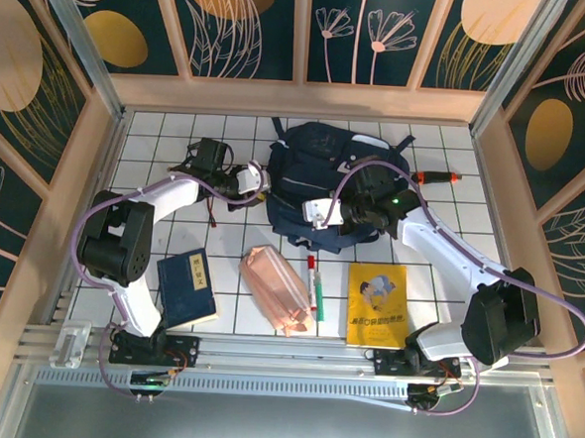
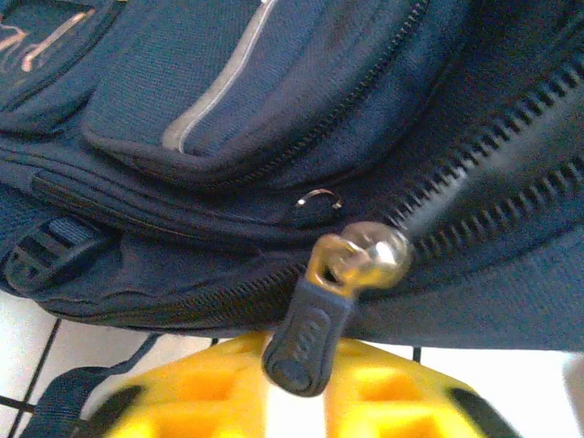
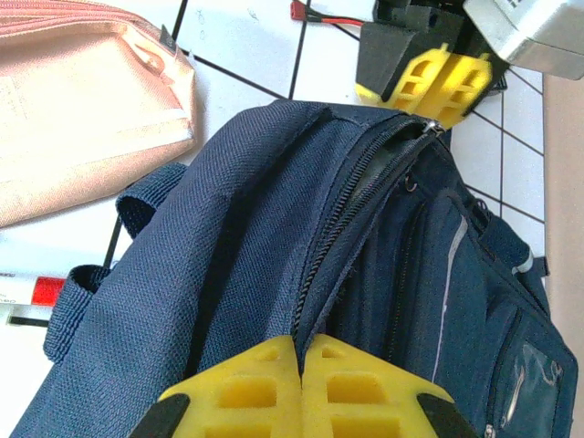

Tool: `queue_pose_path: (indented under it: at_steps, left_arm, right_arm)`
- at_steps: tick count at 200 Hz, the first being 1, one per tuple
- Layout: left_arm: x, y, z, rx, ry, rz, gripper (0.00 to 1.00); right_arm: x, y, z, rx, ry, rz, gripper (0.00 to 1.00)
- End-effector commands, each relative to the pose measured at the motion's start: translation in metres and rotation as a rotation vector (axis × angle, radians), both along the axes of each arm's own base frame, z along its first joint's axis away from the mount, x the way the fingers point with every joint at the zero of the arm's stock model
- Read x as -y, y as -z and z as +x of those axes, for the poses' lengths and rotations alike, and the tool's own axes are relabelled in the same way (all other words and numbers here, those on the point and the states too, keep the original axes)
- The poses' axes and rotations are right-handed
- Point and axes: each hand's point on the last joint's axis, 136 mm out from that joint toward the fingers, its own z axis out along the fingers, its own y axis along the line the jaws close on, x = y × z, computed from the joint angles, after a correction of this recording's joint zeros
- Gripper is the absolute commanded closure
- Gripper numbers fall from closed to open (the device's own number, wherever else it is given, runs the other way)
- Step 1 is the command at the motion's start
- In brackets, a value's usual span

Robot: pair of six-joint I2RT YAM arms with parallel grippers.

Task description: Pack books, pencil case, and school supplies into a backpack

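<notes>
The navy backpack lies at the back middle, its main zip partly undone. My right gripper is shut on the fabric edge of that opening, holding it up. My left gripper is at the backpack's left side, its jaws a narrow gap apart. The dark zip pull tab hangs from the metal slider right at that gap; whether it is pinched I cannot tell. Near the front lie the navy book, the pink pencil case, the marker pen and the yellow book.
A red-and-black handled tool lies right of the backpack. A small black thing with red wire sits behind my left arm. Wooden walls close in the tiled table on three sides. The pencil case lies close to the backpack's strap.
</notes>
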Motion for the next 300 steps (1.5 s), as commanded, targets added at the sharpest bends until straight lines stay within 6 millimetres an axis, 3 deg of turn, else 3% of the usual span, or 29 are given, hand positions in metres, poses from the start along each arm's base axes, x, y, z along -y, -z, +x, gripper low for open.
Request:
queue_pose_path:
  at_steps: [1,44,62,89,102,118,168,200,225,258,300]
  left_arm:
    - [0.006,-0.019,-0.007,-0.01,0.029,-0.05,0.62]
    - [0.002,-0.012,-0.018,0.004,0.059,-0.029,0.66]
    - [0.007,-0.014,-0.016,-0.007,0.074,-0.048,0.79]
    - [0.012,-0.021,-0.019,0.014,0.11,-0.05,0.85]
    - [0.011,-0.02,-0.021,0.029,0.119,-0.039,1.0]
    - [0.005,-0.013,-0.018,0.04,0.098,0.008,1.0]
    - [-0.027,0.003,0.037,0.115,-0.185,0.169,1.0]
    - [-0.041,0.003,0.07,0.148,-0.317,0.186,1.0]
    - [-0.047,0.0,0.089,0.188,-0.381,0.186,1.0]
    - [-0.058,0.014,0.119,0.202,-0.451,0.26,1.0]
    - [-0.05,0.024,0.151,0.196,-0.504,0.217,1.0]
  right_arm:
    - [-0.004,-0.023,0.001,0.075,-0.011,0.045,1.0]
    - [-0.003,-0.022,0.001,0.079,-0.009,0.049,1.0]
    - [-0.003,-0.021,0.0,0.074,-0.008,0.048,1.0]
    - [-0.001,-0.019,0.0,0.076,-0.001,0.042,1.0]
    - [0.0,-0.017,0.0,0.079,0.004,0.037,1.0]
    - [0.003,-0.014,0.0,0.084,0.011,0.029,1.0]
    - [0.002,-0.017,-0.009,0.126,-0.009,0.029,1.0]
    - [-0.001,-0.019,-0.016,0.142,-0.03,0.022,1.0]
    - [-0.005,-0.014,-0.027,0.148,-0.057,0.01,1.0]
    - [-0.013,-0.008,-0.043,0.161,-0.112,0.0,1.0]
    - [-0.019,-0.015,-0.052,0.23,-0.167,-0.008,1.0]
